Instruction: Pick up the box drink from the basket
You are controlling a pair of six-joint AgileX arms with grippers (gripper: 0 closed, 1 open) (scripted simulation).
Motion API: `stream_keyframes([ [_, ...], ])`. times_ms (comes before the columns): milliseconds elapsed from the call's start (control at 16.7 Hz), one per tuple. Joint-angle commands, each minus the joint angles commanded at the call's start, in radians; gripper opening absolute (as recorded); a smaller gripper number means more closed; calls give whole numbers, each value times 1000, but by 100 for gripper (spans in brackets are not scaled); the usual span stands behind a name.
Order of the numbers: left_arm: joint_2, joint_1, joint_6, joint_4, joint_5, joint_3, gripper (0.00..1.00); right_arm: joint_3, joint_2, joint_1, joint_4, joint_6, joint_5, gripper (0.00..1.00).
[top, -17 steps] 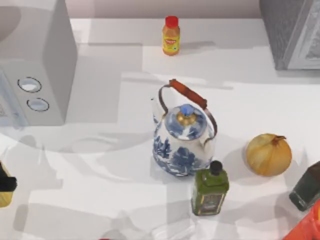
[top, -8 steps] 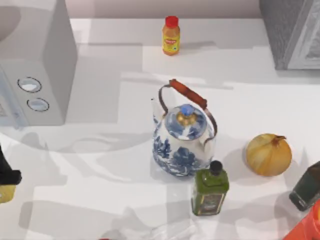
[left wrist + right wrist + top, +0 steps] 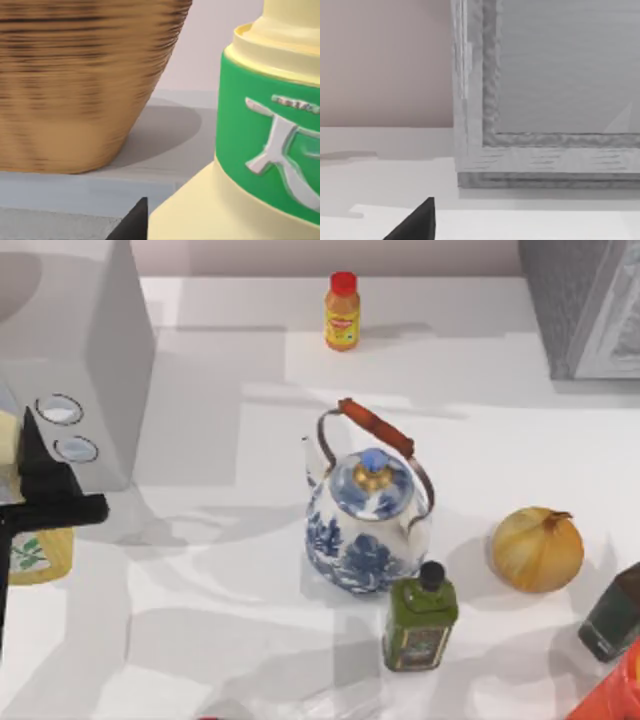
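Box drink (image 3: 38,552), pale yellow with a green leaf mark, sits at the far left edge of the top view, just in front of the microwave (image 3: 75,360), with the left gripper (image 3: 50,502) over it. Its dark fingers lie across the drink's upper part, but whether they are clamped on it I cannot tell. From the left wrist view the drink's green neck band (image 3: 270,150) looms close, with a woven brown basket (image 3: 75,85) beside it. Well to the right stand the blue-and-white teapot (image 3: 365,525), the dark green bottle (image 3: 420,622), the onion (image 3: 537,549) and the small orange bottle (image 3: 342,312). The right gripper (image 3: 415,222) faces a grey cabinet (image 3: 545,100).
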Motion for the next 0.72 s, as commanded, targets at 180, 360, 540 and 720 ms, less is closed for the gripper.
stream_keyframes([
  [180, 236, -167, 14, 192, -223, 53, 0, 0, 0, 0, 0, 0, 0, 100],
  [360, 432, -305, 24, 351, -409, 94, 0, 0, 0, 0, 0, 0, 0, 100],
  [540, 560, -400, 31, 459, -536, 121, 0, 0, 0, 0, 0, 0, 0, 100],
  [720, 609, -439, 34, 503, -587, 132, 0, 0, 0, 0, 0, 0, 0, 100],
])
